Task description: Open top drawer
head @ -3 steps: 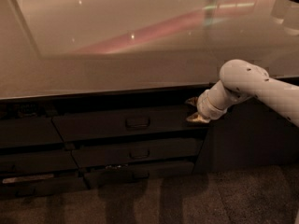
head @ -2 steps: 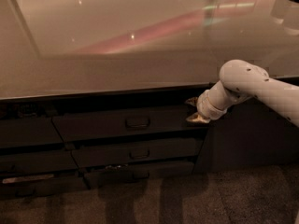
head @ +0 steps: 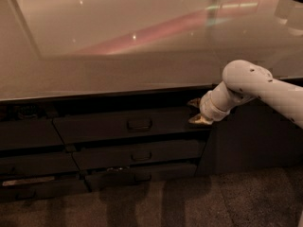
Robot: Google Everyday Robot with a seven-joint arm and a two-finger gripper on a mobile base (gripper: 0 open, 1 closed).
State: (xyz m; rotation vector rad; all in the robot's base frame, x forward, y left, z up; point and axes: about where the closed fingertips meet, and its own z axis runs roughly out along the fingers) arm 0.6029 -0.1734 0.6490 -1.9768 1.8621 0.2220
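Note:
The top drawer (head: 94, 129) is the wide dark front just under the countertop, with a small loop handle (head: 139, 124) at its centre. It stands out a little from the cabinet, with a dark gap above it. My gripper (head: 196, 111) is at the drawer's right end, level with its top rim and well to the right of the handle. Its two pale fingertips (head: 200, 121) are apart, one above the rim and one in front of the drawer face. It holds nothing that I can see. The white arm (head: 246, 82) reaches in from the right.
A glossy beige countertop (head: 118, 56) overhangs the drawers. Two narrower dark drawer fronts (head: 139, 154) are stacked below the top one. More dark fronts (head: 26, 134) stand to the left and a plain dark panel (head: 251, 141) to the right. Carpet (head: 189, 202) lies in front.

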